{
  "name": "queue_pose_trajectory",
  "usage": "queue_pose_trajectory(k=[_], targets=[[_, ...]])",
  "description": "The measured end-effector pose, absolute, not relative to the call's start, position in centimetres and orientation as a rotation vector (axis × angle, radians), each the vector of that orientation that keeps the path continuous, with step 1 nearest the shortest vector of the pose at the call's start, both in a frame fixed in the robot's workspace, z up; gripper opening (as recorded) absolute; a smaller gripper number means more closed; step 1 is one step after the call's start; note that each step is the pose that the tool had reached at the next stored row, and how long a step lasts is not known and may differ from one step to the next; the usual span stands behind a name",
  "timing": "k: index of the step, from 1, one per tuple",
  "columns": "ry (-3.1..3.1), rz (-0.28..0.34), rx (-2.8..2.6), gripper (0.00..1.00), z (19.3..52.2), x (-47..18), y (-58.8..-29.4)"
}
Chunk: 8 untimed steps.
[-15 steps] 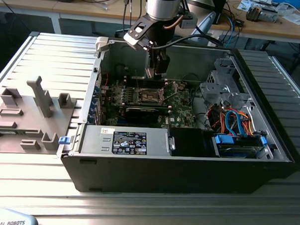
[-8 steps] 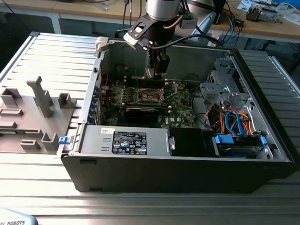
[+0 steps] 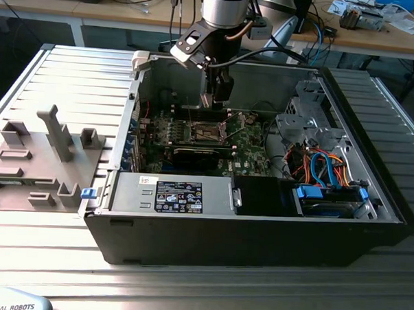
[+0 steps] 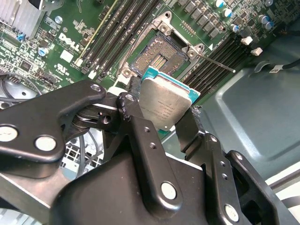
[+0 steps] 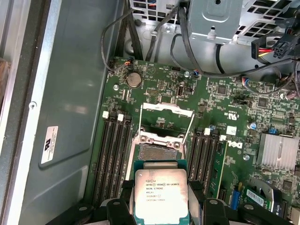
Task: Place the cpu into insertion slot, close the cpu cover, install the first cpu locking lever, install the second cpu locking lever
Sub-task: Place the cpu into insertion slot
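Pinches the cpu point(image 5: 161, 199) by two opposite edges in the claw point(image 4: 161, 117), with the silvery top turned toward both wrist views. Hangs it in the air inside the open computer case point(image 3: 258, 233), over the green motherboard point(image 5: 225, 93) and just short of the insertion slot point(image 5: 159, 151), touching nothing below. Faces a bare socket between two banks of memory slots point(image 5: 112, 154), with the cpu cover point(image 5: 166, 111) swung up off it and a thin locking lever point(image 4: 219, 64) released and sticking out to one side.

Calls, by the look of it, for squaring up before going down. Turn the wrist until the chip's edges run parallel with the silver rim. Match the corner mark and edge notches to the socket; too small to make out here, so check rather than assume. Centre over the dark contact field, then lower straight, never sliding sideways, to avoid dragging across the fine contacts. Hold it level all the way, not one corner first. Steer the black fingers point(image 4: 140, 126) clear of the raised cover and the loose lever. Let go only once lying flat inside the rim, and add no downward push.
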State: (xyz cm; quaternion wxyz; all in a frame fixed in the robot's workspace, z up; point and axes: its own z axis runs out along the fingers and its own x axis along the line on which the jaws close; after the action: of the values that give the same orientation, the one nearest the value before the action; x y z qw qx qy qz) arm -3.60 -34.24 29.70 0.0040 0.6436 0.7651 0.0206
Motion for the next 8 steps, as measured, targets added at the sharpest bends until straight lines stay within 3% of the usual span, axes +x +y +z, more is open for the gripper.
queue_pose_trajectory(k=[8], targets=[[2.390,0.065,2.025,0.54,29.70,-3.60,-34.23]])
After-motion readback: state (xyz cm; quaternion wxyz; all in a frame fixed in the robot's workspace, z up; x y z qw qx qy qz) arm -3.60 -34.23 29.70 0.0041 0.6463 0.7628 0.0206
